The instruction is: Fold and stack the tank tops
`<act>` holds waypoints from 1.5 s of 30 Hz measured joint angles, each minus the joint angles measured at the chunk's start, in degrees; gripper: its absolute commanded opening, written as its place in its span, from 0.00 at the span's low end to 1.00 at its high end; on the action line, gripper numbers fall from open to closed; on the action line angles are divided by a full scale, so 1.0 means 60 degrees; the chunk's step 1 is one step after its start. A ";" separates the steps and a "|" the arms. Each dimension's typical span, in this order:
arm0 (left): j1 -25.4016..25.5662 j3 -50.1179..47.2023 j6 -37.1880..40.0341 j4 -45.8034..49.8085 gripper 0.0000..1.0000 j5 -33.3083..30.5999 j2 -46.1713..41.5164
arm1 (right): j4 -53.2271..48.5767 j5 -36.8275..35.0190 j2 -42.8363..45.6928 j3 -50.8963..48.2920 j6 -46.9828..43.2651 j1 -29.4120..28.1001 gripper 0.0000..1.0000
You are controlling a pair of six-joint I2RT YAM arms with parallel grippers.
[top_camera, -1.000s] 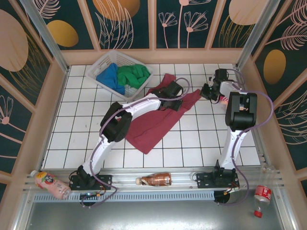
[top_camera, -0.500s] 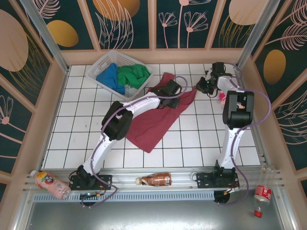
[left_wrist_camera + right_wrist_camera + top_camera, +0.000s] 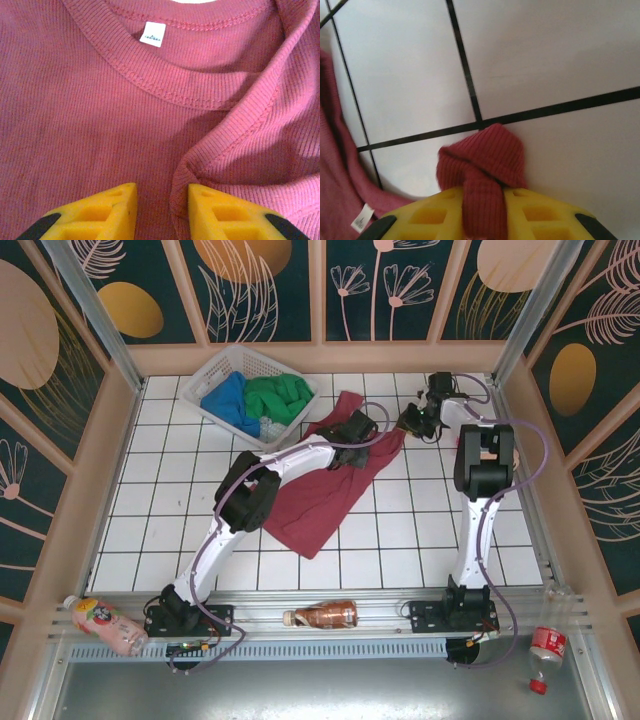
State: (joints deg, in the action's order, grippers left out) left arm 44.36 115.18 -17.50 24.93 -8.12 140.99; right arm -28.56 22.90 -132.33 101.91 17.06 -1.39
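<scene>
Garment in hand: we have the maroon tank top (image 3: pixel 318 502) lying spread but rumpled on the tiled table (image 3: pixel 400 530), running diagonally from the near-middle up toward the far right.
Right gripper: the right gripper (image 3: pixel 482 220) pinches a shoulder strap (image 3: pixel 482 160); the ribbed loop bulges out past the yellow pads, just over a tile joint. We judge it holds the strap there to draw that corner outward and flatten the top.
Left gripper: the left gripper (image 3: pixel 161 212) sits low on the chest of the cloth, just below the neckline (image 3: pixel 165 92) and its size label (image 3: pixel 152 34). Its pads stand apart, and a raised pucker of fabric lies in the gap against one of them. We read this as an anchor, or the start of a pinch, while the other arm pulls.
Others waiting: the green tank top (image 3: pixel 280 397) and the blue tank top (image 3: pixel 228 403) lie bunched together in the white lattice basket (image 3: pixel 205 373) at the far left, right beside the maroon top.
Progress: early, as we judge it; nothing is folded and no stack exists.
Next need: smooth the wrinkle near the neckline before any fold.
Risk: pulling the strap alone may stretch the rib rather than shift the body.
</scene>
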 measured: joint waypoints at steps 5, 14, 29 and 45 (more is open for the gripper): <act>0.0000 -0.0550 -0.0346 0.0113 0.49 0.0022 -0.0415 | 0.0000 -0.0313 -0.0018 0.0237 -0.0036 -0.0004 0.38; 0.0004 -0.2062 -0.1399 0.0594 0.58 0.0361 -0.2590 | -0.0321 -0.0820 0.0375 0.0379 -0.0288 -0.0047 0.38; 0.0583 -0.8120 -0.3566 -0.0357 0.57 0.1683 -0.5759 | 0.0186 0.0499 0.0477 0.0219 -0.0025 -0.0390 0.27; 0.0831 -1.0091 -0.4146 -0.1158 0.57 0.2142 -0.7056 | 0.0929 0.0397 -0.0299 0.0098 -0.0076 -0.0718 0.27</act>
State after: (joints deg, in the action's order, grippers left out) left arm 49.34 54.63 -42.37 17.98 4.73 98.65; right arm -22.98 25.28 -134.13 102.50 16.60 -5.69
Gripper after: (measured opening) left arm 0.572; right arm 0.268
